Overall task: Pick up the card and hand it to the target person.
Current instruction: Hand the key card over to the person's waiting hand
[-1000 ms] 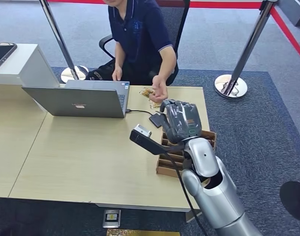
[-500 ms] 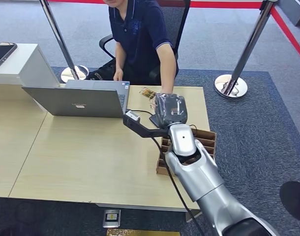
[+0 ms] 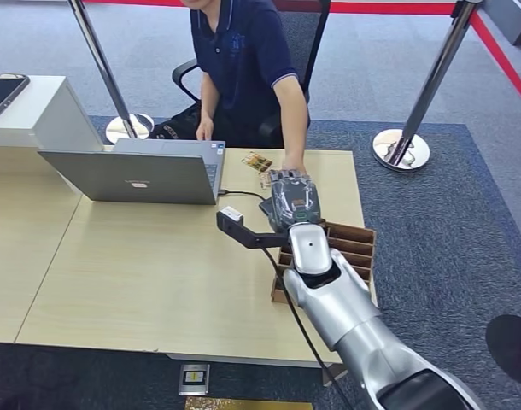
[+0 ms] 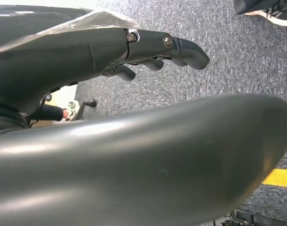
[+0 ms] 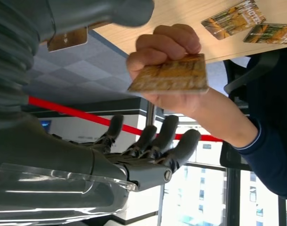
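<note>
The wooden table (image 3: 149, 273) filled the head view, with a person (image 3: 248, 60) in a dark blue shirt seated at its far edge, at about twelve o'clock from the robot. On the table toward ten o'clock stood an open grey laptop (image 3: 132, 175), screen back toward the camera, and a dark cable (image 3: 242, 193) ran from its side toward the middle of the table. The silver right arm (image 3: 348, 316) reached in from five o'clock, passing over a brown cardboard divider tray (image 3: 354, 243) and hiding most of it. The right hand (image 3: 295, 198) lay just short of the person's hand (image 3: 295, 164) at the table's far edge — its fingers (image 5: 163, 141) were spread apart and slightly curled, holding nothing. In the right wrist view the person's hand pinched the card (image 5: 170, 75), an orange-brown patterned one, just beside the robot's fingers but apart from them. Two more patterned cards (image 3: 258, 161) lay flat on the table near the person, at about eleven o'clock from the right hand. A small dark flat object (image 3: 269, 207) lay on the table partly under that hand. The left hand (image 4: 153, 52) hung over grey carpet (image 4: 241, 56), its fingers loosely extended and apart, gripping nothing. Around the table stood chrome barrier posts (image 3: 409, 120) with red tape (image 3: 496, 51) — one post at two o'clock.
</note>
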You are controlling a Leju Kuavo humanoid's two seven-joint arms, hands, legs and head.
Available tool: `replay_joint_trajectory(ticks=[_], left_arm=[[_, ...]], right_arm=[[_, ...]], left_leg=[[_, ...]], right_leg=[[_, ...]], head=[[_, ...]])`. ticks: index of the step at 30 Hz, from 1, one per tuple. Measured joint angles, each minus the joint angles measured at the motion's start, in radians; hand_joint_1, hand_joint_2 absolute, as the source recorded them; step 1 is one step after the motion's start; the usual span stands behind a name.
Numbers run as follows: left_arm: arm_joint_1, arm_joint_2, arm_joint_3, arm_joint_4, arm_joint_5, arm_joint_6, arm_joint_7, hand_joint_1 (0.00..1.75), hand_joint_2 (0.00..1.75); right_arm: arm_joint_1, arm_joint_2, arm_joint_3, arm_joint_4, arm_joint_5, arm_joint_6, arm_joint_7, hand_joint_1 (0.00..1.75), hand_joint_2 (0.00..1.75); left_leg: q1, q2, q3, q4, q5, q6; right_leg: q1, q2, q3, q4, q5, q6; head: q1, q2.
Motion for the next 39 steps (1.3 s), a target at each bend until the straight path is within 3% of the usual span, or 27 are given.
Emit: replay_joint_trajectory(ticks=[12,17,24,27,29,31,34,39], left_arm=[[0.001,0.004,0.000,0.000,0.012,0.001,0.005,0.00,0.00],[0.003,0.005,0.000,0.000,0.027,0.003,0.015,0.00,0.00],[0.007,0.005,0.001,0.000,0.045,0.010,0.029,0.00,0.00],[0.010,0.004,0.002,0.000,0.052,0.013,0.033,0.00,0.00],[0.013,0.004,0.003,0.000,0.058,0.016,0.034,0.00,0.00],[0.014,0.003,0.004,0.000,0.065,0.021,0.034,0.00,0.00],[0.017,0.001,0.006,0.000,0.072,0.026,0.037,0.00,0.00],[0.017,-0.003,0.009,0.000,0.081,0.030,0.038,0.00,0.00]], right_arm=[[0.030,-0.005,-0.008,-0.058,0.033,-0.059,0.001,0.00,0.00],[0.128,-0.052,-0.039,-0.267,0.064,-0.064,0.013,0.00,0.00],[0.318,-0.147,-0.155,-0.637,0.088,-0.125,0.037,0.00,0.00],[0.397,-0.190,-0.208,-0.761,0.088,-0.222,0.079,0.00,0.00],[0.478,-0.206,-0.282,-0.856,0.074,-0.307,0.057,0.00,0.00],[0.566,-0.207,-0.373,-0.943,-0.014,-0.388,-0.014,0.00,0.00],[0.699,-0.177,-0.542,-1.052,-0.331,-0.465,-0.189,0.00,0.00],[0.824,-0.096,-0.834,-1.096,-0.676,-0.432,-0.395,0.00,0.00]], left_leg=[[0.000,0.000,0.000,0.000,0.000,0.000],[0.000,0.000,0.000,0.000,0.000,0.000],[-0.001,0.000,-0.001,0.000,-0.001,0.001],[0.000,-0.001,-0.001,0.001,-0.001,0.001],[0.000,-0.001,-0.001,0.000,-0.001,0.001],[0.000,-0.001,-0.001,0.000,-0.002,0.001],[0.000,-0.002,-0.001,0.000,-0.003,0.001],[0.000,-0.002,-0.001,0.000,-0.003,0.001]], right_leg=[[0.000,0.000,0.000,0.000,0.000,0.000],[0.000,0.000,-0.001,-0.001,0.000,0.000],[0.000,0.000,-0.002,-0.002,0.000,0.000],[0.000,0.000,-0.001,-0.002,0.000,0.000],[0.000,0.000,-0.001,-0.003,0.000,0.000],[0.000,0.000,-0.001,-0.003,-0.001,0.001],[0.000,0.000,-0.001,-0.003,-0.002,0.002],[0.000,0.000,-0.001,-0.003,-0.002,0.001]], head=[[0.000,0.000],[0.000,0.000],[0.000,0.000],[0.000,0.000],[0.000,0.000],[0.000,0.000],[0.000,0.000],[0.000,0.000]])
